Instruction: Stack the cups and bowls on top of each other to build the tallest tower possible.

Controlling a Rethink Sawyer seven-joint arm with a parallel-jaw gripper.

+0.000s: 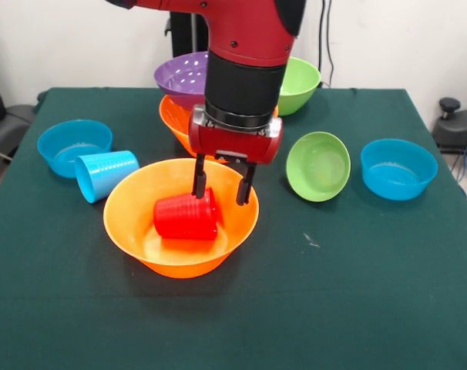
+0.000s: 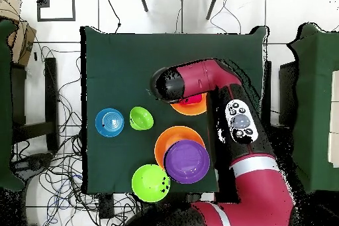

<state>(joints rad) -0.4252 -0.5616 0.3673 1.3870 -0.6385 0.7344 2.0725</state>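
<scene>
The red cup point(image 1: 186, 216) lies on its side inside the large orange bowl point(image 1: 180, 218), which sits near the middle of the bench point(image 1: 357, 293) and serves here as the landmark. The claw point(image 1: 223, 187) hangs just above and behind the cup with its two fingers point(image 1: 199, 177) spread and nothing between them, so it is released; one finger tip sits close to the cup's upper edge, though contact cannot be told from here. A cup on its side cannot carry a bowl, so the claw is probably placed there to catch the cup and set it upright (that is a judgement, not something seen).

The light blue cup point(image 1: 105, 174) also lies tipped over, touching the left rim of the orange bowl in the front view, with a small blue bowl point(image 1: 73, 146) just beyond it. Right of the orange bowl, a small green bowl point(image 1: 318, 166) leans on its side, and a second small blue bowl point(image 1: 398, 168) stands further right. Behind the orange bowl, the purple bowl point(image 1: 183, 77) rests in a second orange bowl point(image 1: 174, 121), next to the large green bowl point(image 1: 301, 83).

No tower stands yet; the pieces are scattered around the orange bowl, which looks like the intended base.
</scene>
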